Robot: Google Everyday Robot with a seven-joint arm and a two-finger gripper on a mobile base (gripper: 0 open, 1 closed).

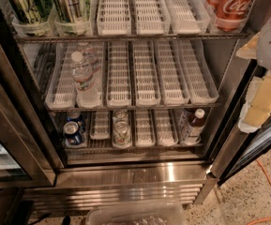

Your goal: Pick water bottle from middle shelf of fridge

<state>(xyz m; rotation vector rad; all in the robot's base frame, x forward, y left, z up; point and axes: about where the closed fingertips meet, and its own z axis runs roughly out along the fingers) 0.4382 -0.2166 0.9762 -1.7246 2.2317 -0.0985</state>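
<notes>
Two water bottles are standing on the middle shelf (144, 78) of the fridge (130, 175).
They are sitting upright in the second lane from the left; the gripper (261, 95) is hanging at the right edge, well apart; it is open.

The front water bottle (84, 78) is clear with a white cap; the gripper (262, 104) at right is cream-yellow

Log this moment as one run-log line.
phase: pre-grasp | gripper: outside fridge, right of middle shelf | water bottles: upright, second lane from left, untouched
</notes>
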